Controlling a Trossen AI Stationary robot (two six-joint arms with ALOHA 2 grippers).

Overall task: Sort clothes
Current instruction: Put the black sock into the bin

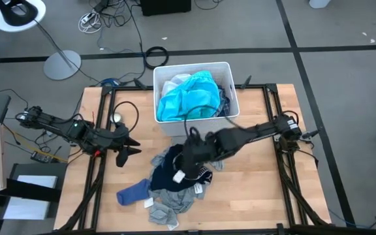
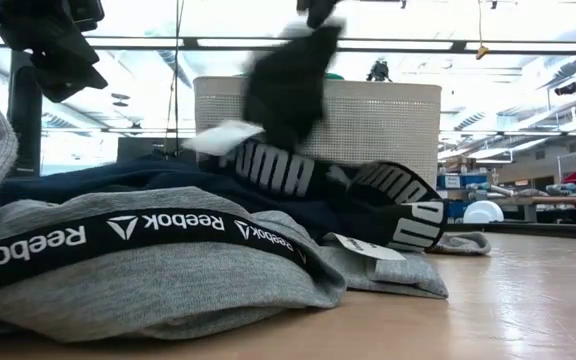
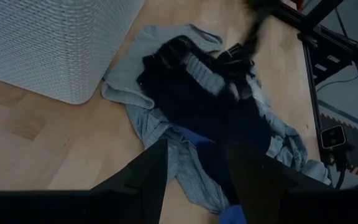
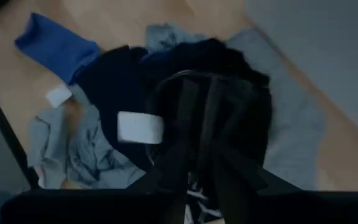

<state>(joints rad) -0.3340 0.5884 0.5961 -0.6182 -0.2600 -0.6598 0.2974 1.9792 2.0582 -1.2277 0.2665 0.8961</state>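
Note:
My right gripper [image 1: 189,155] is over the clothes pile [image 1: 175,183] on the table and is shut on a dark navy piece [image 2: 288,75] with a white tag [image 4: 140,127]. The piece hangs above the pile in the low view. The pile holds a grey garment with a Reebok band [image 2: 148,250], a dark garment with a Puma band [image 2: 298,175] and a blue sock [image 1: 132,194] at its left end. A turquoise top [image 1: 188,98] lies in the white bin [image 1: 229,78]. My left gripper [image 1: 129,147] is open and empty, left of the pile. My right gripper pinches the dark navy piece between its two fingers [image 4: 188,112] from above, pointing down. The bunched cloth [image 4: 229,68] hides which part it has. The piece hangs slack below the fingers, its tag dangling; I cannot tell whether its lower end is clear of the pile.
The white bin stands at the table's far middle, just behind the pile. Black frame rails [image 1: 100,170] run along the table's left and right sides. Bare wood [image 1: 253,189] lies right of the pile.

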